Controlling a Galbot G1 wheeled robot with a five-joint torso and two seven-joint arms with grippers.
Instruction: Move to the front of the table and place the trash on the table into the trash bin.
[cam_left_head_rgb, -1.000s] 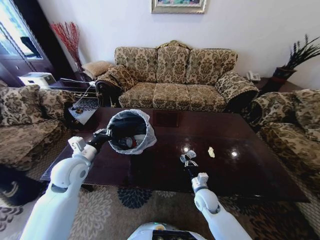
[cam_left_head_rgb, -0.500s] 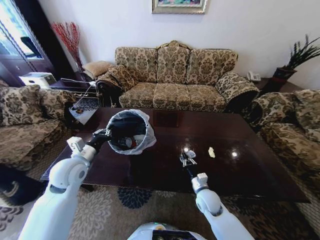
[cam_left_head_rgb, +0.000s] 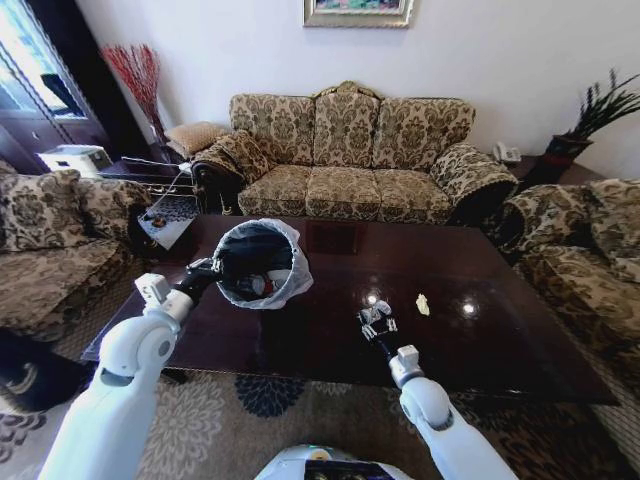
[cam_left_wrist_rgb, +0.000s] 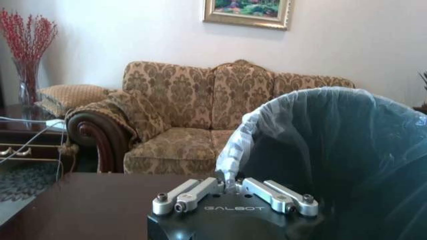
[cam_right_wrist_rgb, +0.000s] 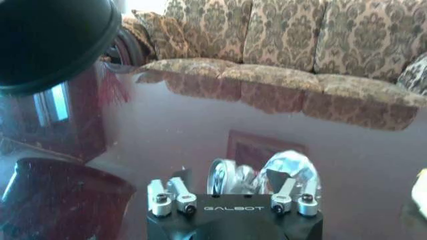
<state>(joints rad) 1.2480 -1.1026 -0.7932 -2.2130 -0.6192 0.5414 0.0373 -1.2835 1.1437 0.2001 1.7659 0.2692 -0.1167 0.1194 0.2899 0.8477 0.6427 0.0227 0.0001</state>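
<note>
Holding the trash bin (cam_left_head_rgb: 258, 262) by its rim, L gripper (cam_left_head_rgb: 207, 269) sits at approx 9 o'clock of the bin. Fingers (cam_left_wrist_rgb: 195, 190) closed together on the ruffled whitish bag edge (cam_left_wrist_rgb: 235, 156), per L wrist view. Bin is tilted, mouth facing the robot, raised over the L part of the table (cam_left_head_rgb: 500, 340). Some trash visible inside the bin, can't ID the pieces.

R gripper (cam_left_head_rgb: 376, 319) is over the table centre-front, at approx 4 o'clock from the bin, well apart from it. R wrist view: fingers (cam_right_wrist_rgb: 287, 187) open around a crushed clear bottle (cam_right_wrist_rgb: 288, 167), w/ a roundish shiny part (cam_right_wrist_rgb: 220, 175) of it between the jaws. Can't tell if it's lifted off the tabletop or touching.

One small pale scrap (cam_left_head_rgb: 422, 303) lies on the table at approx 2 o'clock of the R gripper, near but not touching. It shows as a pale edge (cam_right_wrist_rgb: 419, 190) in R wrist view.

Bin's black underside (cam_right_wrist_rgb: 53, 40) shows in R wrist view, above the glossy tabletop, w/ sofa reflections in the surface.

Bkgd: patterned sofa (cam_left_head_rgb: 350, 150) behind the table at 12 o'clock, armchairs (cam_left_head_rgb: 50, 230) at 9 and 3 o'clock, framed pic (cam_left_wrist_rgb: 248, 11) on the wall.
</note>
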